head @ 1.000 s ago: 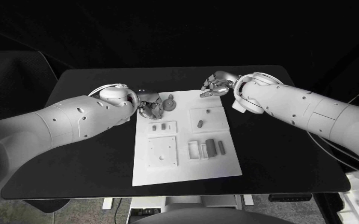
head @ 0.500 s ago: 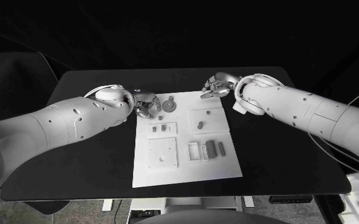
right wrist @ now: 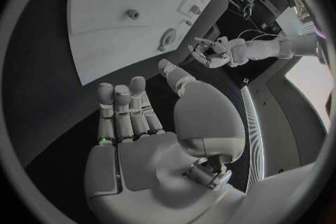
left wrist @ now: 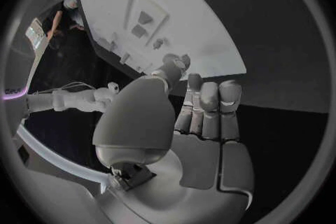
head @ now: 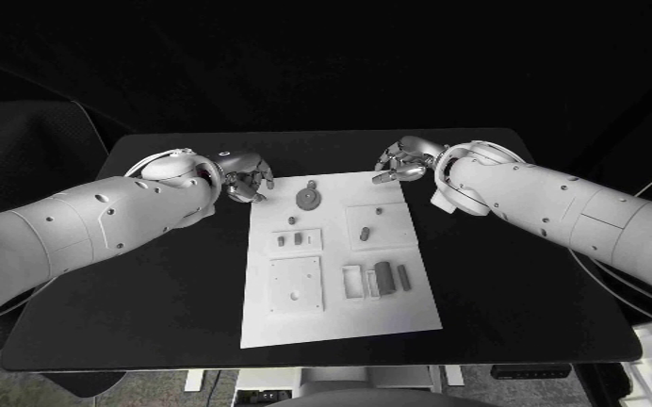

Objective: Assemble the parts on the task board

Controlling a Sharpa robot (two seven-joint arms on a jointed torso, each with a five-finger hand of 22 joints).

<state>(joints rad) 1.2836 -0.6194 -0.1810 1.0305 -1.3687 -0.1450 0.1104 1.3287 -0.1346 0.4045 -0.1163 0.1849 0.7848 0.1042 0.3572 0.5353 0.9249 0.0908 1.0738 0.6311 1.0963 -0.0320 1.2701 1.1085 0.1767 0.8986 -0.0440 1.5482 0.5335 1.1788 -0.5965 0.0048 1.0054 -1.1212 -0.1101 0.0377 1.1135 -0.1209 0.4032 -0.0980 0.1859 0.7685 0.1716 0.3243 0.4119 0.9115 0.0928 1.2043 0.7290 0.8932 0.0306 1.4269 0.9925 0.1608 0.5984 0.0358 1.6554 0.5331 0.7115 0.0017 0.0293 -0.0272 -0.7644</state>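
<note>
The white task board [head: 340, 308] lies in the middle of the black table. A round grey part [head: 310, 199] lies near its far edge, and an oblong part [head: 365, 232] sits in a square recess. Two small parts [head: 288, 236] stand in a left recess. Two dark bars [head: 391, 275] lie at the right. My left hand [head: 245, 181] hovers over the table just off the board's far left corner. Its fingers [left wrist: 209, 102] are apart and hold nothing. My right hand [head: 405, 162] hangs at the far right corner, fingers [right wrist: 129, 109] spread, palm empty. The board [right wrist: 112, 17] lies beyond those fingers.
Bare black table [head: 529, 275] surrounds the board on both sides. A flat square plate [head: 295, 280] with small holes sits on the board's near left. The table's near edge [head: 326, 365] runs just below the board.
My left hand has drawn back off the board's far left part toward the table's left. The right hand has shifted slightly right.
</note>
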